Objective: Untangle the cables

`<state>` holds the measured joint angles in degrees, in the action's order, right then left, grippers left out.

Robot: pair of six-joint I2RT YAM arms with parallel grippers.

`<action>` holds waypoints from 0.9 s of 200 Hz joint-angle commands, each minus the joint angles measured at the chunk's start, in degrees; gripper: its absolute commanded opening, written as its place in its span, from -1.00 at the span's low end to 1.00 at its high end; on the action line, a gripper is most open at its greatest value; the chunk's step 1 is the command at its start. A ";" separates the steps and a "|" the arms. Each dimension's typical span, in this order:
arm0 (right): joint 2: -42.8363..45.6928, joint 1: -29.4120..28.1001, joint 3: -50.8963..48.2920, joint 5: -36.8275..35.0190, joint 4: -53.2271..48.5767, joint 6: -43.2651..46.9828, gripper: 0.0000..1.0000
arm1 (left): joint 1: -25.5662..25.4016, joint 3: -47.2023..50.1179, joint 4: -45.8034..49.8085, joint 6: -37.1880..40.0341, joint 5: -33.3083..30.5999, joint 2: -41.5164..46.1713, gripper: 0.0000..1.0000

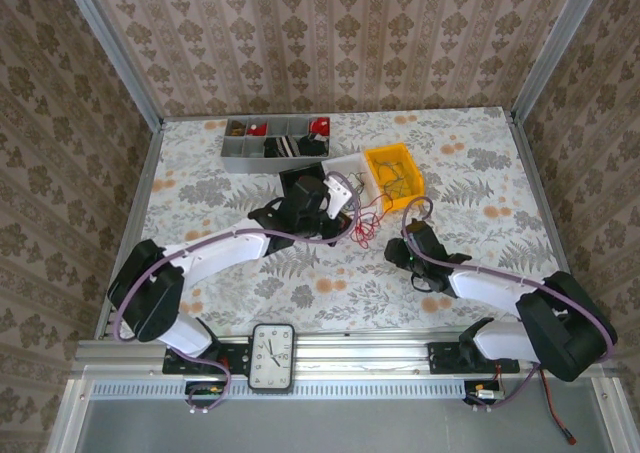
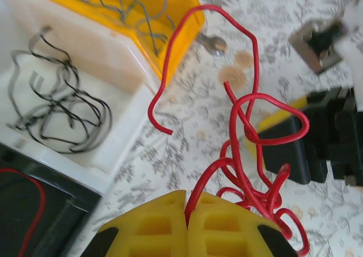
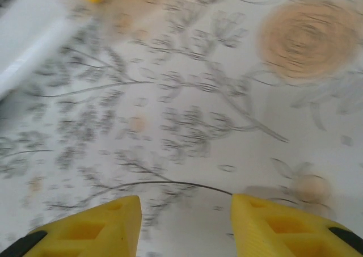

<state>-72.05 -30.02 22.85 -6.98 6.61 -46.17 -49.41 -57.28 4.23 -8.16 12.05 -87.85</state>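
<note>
Found the small knot of thin red plastic-sheathed cables (image 2: 233,149) held in loose loops by the left gripper (image 2: 186,206), over the floral tablecloth (image 2: 193,115) and just beside the yellow plastic bin (image 2: 177,41) and the white plastic bin (image 2: 127,126). Could not tell whether lifted clear of the cloth or trailing on it. Picked it out from above as a red scribble (image 1: 368,216) between the two wrists. Noted the left gripper's yellow fingers pressed flat together, pinching red strands at the foot of the knot. Judged the wire light, soft yet springy, smooth-skinned and likely to slip through a slack pinch. Judged it also apt to keep its curls and to tighten under a hard pull. Reckoned the best second hold to be a free end, such as the one curling out toward the white bin, well clear of the dense crossings. Saw black wires (image 2: 62,106) lying in the white bin and grey wires (image 2: 130,7) in the yellow. Placed the left arm stretched forward and bent inward, wrist near the bins. Placed the right gripper (image 3: 184,211) low over the cloth, fingers spread on nothing, its arm folded in from the near right corner. Could not tell a thin dark line (image 3: 170,182) between those fingers from the print.
</note>
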 commanded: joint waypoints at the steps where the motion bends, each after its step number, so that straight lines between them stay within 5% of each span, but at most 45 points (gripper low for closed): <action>1: 2.46 -1.49 -0.17 5.36 8.26 3.70 -0.07 | 0.00 0.10 4.10 2.17 3.17 -1.49 -1.00; 96: 6.33 -2.59 -1.60 -3.53 5.48 2.78 -0.08 | -1.06 -0.22 6.53 3.67 2.69 -8.89 -1.00; 180: -6.80 -2.24 7.36 -1.94 1.95 3.61 -0.09 | -1.58 -0.93 6.93 4.05 3.24 -10.12 -1.00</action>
<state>-76.09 -32.47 26.39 -9.19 10.20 -43.44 -50.61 -57.19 10.31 -5.69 14.22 -97.38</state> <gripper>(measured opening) 0.457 0.048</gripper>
